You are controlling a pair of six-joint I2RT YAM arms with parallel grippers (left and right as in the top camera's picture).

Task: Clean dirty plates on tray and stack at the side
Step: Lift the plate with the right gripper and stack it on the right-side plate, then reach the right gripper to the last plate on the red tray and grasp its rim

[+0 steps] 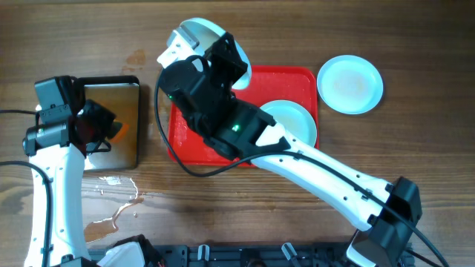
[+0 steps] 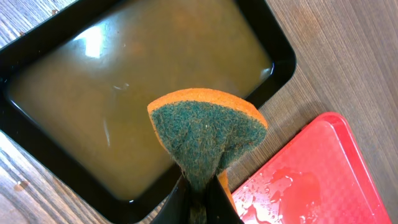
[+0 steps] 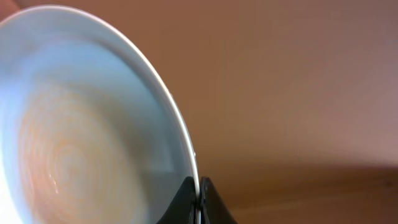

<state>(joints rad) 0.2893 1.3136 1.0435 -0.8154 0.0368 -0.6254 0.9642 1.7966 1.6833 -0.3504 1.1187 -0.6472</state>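
Our left gripper point(image 2: 199, 190) pinches the sponge point(image 2: 208, 134) over the pan point(image 2: 281, 59) of murky water point(image 2: 124, 93). Our right gripper point(image 3: 199, 190) pinches one plate point(image 3: 81, 124) by its rim, and another plate point(image 1: 293, 119) lies in the tray point(image 1: 278, 78).

Top-down overhead, two close wrist views

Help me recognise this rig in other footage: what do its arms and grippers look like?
The left arm and right arm are white tubular links with black joint housings. A green light glows on the right one's black section; thin black cables run alongside. The left gripper and right gripper have slim black fingers.
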